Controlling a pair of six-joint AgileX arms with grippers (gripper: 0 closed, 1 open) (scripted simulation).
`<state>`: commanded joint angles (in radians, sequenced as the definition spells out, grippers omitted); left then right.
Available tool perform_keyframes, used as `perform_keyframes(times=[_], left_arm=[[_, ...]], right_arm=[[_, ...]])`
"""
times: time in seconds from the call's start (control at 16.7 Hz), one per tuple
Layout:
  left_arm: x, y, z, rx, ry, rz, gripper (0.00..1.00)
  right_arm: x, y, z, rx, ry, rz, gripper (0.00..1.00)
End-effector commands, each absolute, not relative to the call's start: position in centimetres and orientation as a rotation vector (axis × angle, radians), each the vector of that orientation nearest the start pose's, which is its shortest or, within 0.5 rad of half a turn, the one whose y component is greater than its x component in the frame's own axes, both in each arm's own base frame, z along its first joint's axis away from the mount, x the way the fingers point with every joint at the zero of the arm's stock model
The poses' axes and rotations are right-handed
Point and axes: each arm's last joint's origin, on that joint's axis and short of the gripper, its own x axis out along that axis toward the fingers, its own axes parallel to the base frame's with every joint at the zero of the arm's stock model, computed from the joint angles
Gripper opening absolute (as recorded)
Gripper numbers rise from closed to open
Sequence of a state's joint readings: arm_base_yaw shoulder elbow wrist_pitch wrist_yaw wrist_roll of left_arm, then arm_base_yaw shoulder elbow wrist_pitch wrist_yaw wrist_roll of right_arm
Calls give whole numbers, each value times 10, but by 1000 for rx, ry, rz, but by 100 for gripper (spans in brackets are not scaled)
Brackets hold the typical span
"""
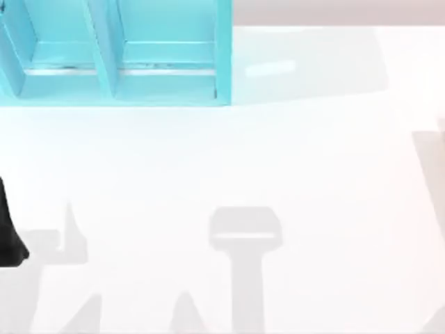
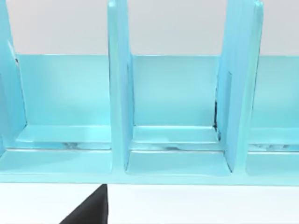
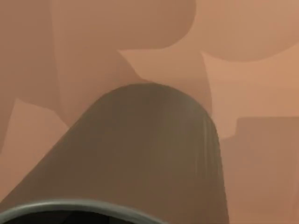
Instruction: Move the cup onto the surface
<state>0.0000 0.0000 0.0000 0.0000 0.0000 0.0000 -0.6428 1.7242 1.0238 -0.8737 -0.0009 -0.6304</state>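
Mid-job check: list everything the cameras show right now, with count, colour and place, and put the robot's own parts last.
cup: one, dark olive-grey, close up in the right wrist view over a surface that looks orange-brown there.
shelf unit: one, turquoise-blue, open compartments, top view's far left; the left wrist view faces it.
tabletop: one, glossy white, with grey shadows.
left arm: a black part at the top view's left edge.

My left arm (image 1: 10, 233) sits low at the table's left edge, a dark part of it in view.
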Motion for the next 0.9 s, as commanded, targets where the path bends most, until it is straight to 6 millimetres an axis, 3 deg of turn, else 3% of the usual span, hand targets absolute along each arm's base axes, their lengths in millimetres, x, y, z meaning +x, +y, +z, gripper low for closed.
perform_keyframes(times=[0.72,0.9], left_arm=[[106,-1,160,0,0,0,100],[106,-1,160,0,0,0,100]], right_arm=[[234,-174,150,10,1573,-6,2],[234,-174,150,10,1573,-6,0]])
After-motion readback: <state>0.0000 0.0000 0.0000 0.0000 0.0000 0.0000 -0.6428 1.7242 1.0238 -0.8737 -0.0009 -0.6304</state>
